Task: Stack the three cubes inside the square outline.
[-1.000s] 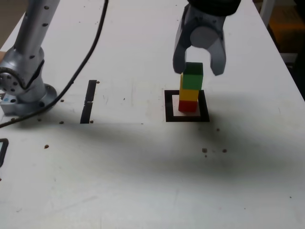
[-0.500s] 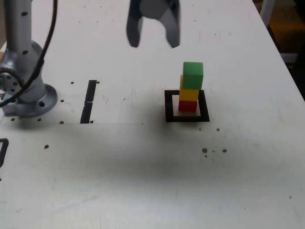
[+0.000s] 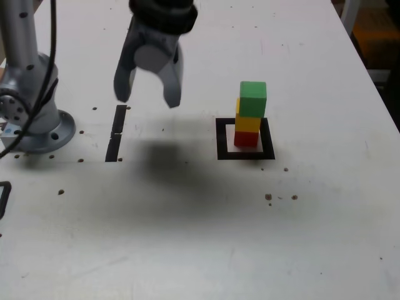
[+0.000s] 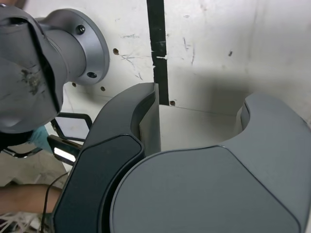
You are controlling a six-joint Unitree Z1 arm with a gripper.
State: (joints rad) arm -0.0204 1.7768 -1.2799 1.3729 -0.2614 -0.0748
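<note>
Red cube (image 3: 246,139) at the base, inside the square outline (image 3: 222,139); yellow cube (image 3: 248,124) on it, green cube (image 3: 253,99) on top, slightly offset. Stack sits nearer the white surface's (image 3: 300,231) right edge than its left, exterior view. My fingers (image 3: 127,72) are apart, nothing between them, above the surface between stack and black strips (image 3: 116,132).

Green cube (image 3: 253,99), yellow cube (image 3: 248,124), red cube (image 3: 246,139); black square outline (image 3: 221,139), white middle; grey gripper (image 3: 147,103).
</note>
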